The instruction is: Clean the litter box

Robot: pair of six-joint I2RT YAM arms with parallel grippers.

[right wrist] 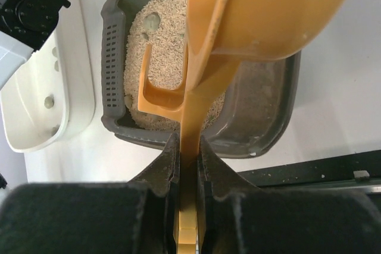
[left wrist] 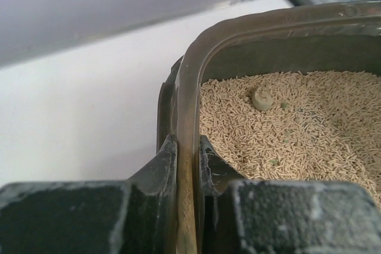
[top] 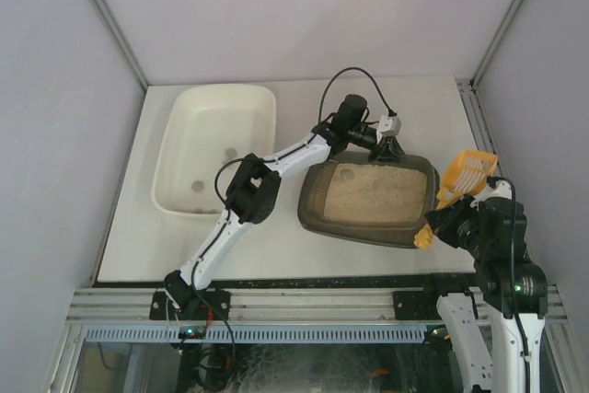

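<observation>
You see 1 cream-white tub (top: 184, 135) at the far left of the white table (top: 276, 250), with small grey lumps (top: 197, 187) inside.

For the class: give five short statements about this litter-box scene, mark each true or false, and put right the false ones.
1. The left gripper clamps the rim of the litter box. True.
2. The right gripper holds nothing. False: it is shut on the handle of an orange scoop.
3. The white tub has nothing in it. False: a few small lumps lie on its floor.
4. A greenish-grey lump lies on the litter in the litter box. True.
5. In the top view, the white tub stands to the right of the litter box. False: it stands to its left.
</observation>
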